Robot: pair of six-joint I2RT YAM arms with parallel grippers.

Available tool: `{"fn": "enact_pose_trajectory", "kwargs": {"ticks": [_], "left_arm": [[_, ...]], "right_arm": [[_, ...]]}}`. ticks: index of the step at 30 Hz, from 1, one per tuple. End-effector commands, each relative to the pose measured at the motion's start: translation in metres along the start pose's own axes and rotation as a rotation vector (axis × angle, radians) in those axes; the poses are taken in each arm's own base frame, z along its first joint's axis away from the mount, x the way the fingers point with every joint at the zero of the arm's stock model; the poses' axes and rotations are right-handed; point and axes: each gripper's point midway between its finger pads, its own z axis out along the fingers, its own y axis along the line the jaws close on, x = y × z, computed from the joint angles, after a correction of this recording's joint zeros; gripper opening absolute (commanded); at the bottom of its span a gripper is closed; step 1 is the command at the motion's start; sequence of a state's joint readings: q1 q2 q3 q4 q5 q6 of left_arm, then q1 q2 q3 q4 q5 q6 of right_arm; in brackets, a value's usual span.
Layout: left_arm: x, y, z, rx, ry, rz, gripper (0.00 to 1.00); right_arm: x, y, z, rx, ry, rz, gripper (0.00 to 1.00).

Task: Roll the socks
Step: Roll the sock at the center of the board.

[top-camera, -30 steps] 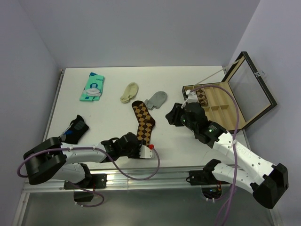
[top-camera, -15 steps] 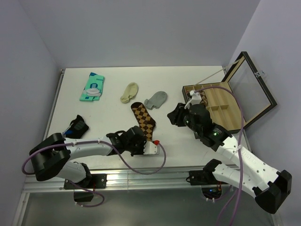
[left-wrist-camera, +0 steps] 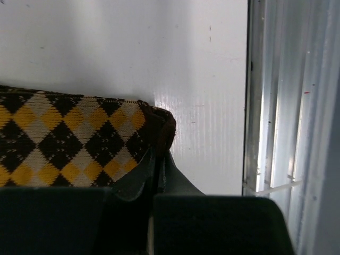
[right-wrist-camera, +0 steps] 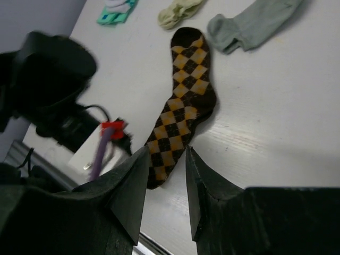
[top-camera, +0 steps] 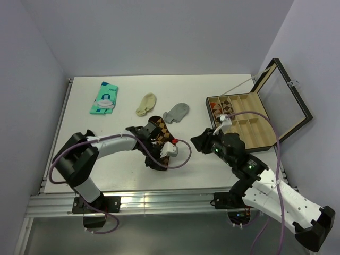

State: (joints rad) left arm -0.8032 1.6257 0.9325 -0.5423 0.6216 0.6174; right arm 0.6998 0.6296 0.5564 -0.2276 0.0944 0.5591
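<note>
Left wrist view had my left pincer (left-wrist-camera: 158, 166) clamped on the dark cuff of the argyle sock (left-wrist-camera: 69, 130), the two fingers pressed together with the fabric edge nipped between them. The patterned leg ran off to the left of the fingers, flat on the white table (left-wrist-camera: 202, 79). The table's metal edge rail stood close on the right.

From above, my left pincer (top-camera: 158, 159) sat over the near end of the argyle sock (top-camera: 161, 129), whose toe end reached away beyond it. Farther past that toe lay the grey sock (top-camera: 176, 112) and, just left of it, the cream sock (top-camera: 146, 104). The packet (top-camera: 104, 98) was well off to the far left.

My right pincer (top-camera: 199, 141) was near the argyle sock, on its right and apart from it. In its own view my right pincer (right-wrist-camera: 166, 151) had its fingers spread with nothing held. The argyle sock (right-wrist-camera: 183, 101) stretched ahead of them, with the grey sock (right-wrist-camera: 249, 24) and cream sock (right-wrist-camera: 180, 10) beyond. The box (top-camera: 241, 96) stood open behind and to the right of that pincer.
</note>
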Motion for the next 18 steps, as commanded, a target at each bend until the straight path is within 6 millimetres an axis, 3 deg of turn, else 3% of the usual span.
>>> {"fn": "enact_pose_trajectory", "kwargs": {"ticks": [1,7,12,15,18], "left_arm": [[0.002,-0.024,-0.006,0.197,-0.005,-0.066,0.00],[0.002,-0.015,-0.008,0.333,-0.029,-0.156,0.00],[0.008,-0.003,-0.008,0.376,-0.025,-0.233,0.00],[0.012,-0.001,-0.005,0.407,-0.016,-0.260,0.00],[0.017,0.004,-0.001,0.409,-0.001,-0.301,0.00]], "right_arm": [[-0.003,0.021,-0.003,-0.087,-0.055,0.003,0.41],[0.028,0.046,-0.012,-0.101,-0.047,-0.059,0.39],[0.041,0.059,-0.013,-0.153,-0.059,-0.079,0.41],[0.046,0.049,-0.012,-0.057,-0.073,-0.108,0.42],[0.052,0.070,-0.012,-0.145,-0.048,-0.166,0.45]]}}
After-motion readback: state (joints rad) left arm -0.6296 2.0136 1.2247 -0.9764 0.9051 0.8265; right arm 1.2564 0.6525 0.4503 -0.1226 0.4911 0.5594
